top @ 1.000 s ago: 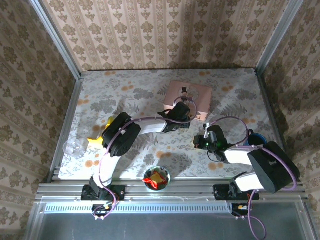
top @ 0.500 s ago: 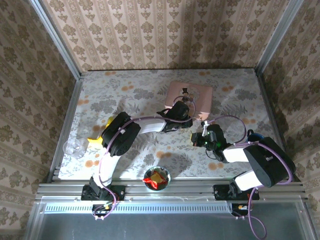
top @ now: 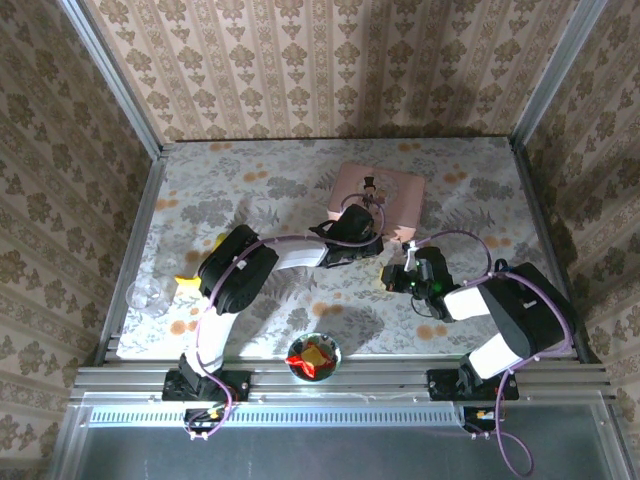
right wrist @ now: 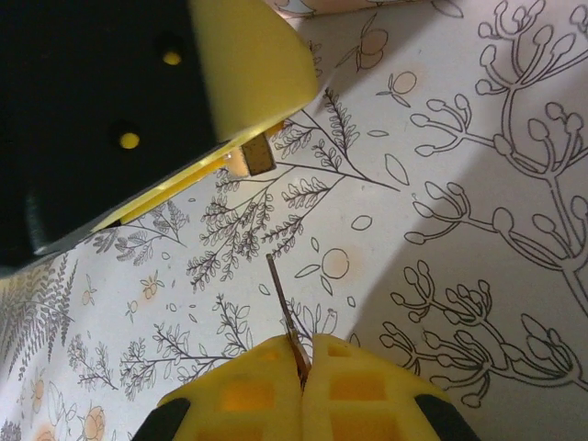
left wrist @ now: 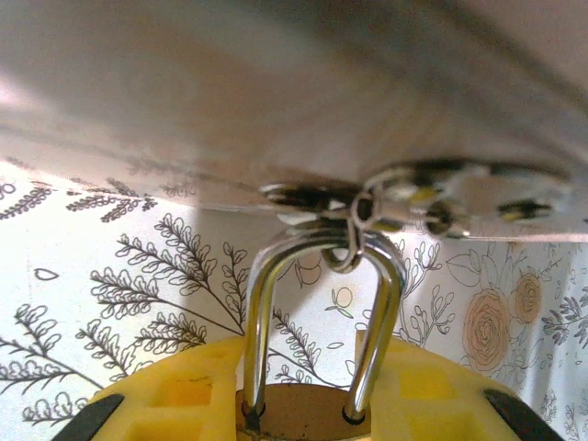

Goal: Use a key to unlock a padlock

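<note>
From overhead I see the left arm stretched across the flowered table [top: 250, 200] to the pink tin box [top: 378, 193], which sits at about 1 o'clock from the table's middle. In the left wrist view the left gripper [left wrist: 303, 409] has its yellow fingers [left wrist: 175, 400] clamped on the padlock [left wrist: 296, 421], one on each side of the brass body. The silvery shackle [left wrist: 381, 308] rises toward 12 o'clock, both legs seated in the body, and loops through the small metal ring on the tin's near edge. So the padlock hangs at the tin's 6 o'clock side, just above the cloth.

The right gripper [right wrist: 306, 367] sits at about 4 o'clock from the left one in the overhead view, low over the table. Its fingers [right wrist: 248, 381] are pressed together and pinch the key [right wrist: 283, 299] between the tips. The thin dark blade sticks out toward 11 o'clock. Up at 12 o'clock from its tip, a brass corner of the padlock peeks from under the left gripper's yellow finger, with bare cloth between blade and lock.

Near the table's front edge, at 6 o'clock, stands a small bowl [top: 314, 354] with something red and yellow inside. A clear cup [top: 148, 297] and a yellow toy [top: 195, 275] lie at 9 o'clock.
</note>
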`<state>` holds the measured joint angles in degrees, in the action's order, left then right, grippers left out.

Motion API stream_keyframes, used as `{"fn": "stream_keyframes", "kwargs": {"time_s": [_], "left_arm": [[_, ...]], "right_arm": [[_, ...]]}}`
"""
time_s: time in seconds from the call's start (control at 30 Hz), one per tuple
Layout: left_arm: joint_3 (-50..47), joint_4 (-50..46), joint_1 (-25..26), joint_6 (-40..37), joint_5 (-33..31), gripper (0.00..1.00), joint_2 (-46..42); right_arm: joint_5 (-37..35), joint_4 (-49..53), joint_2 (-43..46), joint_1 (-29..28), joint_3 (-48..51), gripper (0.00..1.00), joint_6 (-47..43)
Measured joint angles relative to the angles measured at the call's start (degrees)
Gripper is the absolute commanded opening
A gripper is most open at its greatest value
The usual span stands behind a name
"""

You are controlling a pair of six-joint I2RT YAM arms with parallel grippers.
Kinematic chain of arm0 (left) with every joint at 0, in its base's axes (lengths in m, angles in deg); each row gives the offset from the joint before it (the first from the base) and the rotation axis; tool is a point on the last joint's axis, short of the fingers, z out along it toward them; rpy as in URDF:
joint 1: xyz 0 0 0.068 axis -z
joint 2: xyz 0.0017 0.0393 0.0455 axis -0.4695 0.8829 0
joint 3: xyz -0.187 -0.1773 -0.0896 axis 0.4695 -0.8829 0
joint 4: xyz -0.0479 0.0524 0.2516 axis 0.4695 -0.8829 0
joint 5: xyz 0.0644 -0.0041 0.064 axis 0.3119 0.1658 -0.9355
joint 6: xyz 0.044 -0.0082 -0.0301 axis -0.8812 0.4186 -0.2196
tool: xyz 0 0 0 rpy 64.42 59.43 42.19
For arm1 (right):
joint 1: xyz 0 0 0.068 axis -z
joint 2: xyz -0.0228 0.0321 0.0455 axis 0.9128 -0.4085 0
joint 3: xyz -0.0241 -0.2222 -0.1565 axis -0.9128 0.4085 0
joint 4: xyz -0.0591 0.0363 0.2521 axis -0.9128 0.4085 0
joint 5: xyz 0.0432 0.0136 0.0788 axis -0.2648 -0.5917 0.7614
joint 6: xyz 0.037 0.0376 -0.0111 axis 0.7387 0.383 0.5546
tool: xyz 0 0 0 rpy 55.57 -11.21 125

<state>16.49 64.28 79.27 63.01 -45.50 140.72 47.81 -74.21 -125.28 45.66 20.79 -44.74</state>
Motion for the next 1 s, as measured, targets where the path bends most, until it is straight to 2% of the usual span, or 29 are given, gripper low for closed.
{"fn": "stream_keyframes", "kwargs": {"time_s": [0.37,1.0], "left_arm": [[-0.11,0.98,0.07,1.51,0.04,0.00,-0.22],[-0.09,1.33,0.46,2.36,0.15,0.00,-0.22]], "right_arm": [[0.85,-4.70,-4.31,0.24,-1.68,0.00,2.71],[0.31,-7.21,-5.70,0.76,-1.88,0.00,4.74]]}}
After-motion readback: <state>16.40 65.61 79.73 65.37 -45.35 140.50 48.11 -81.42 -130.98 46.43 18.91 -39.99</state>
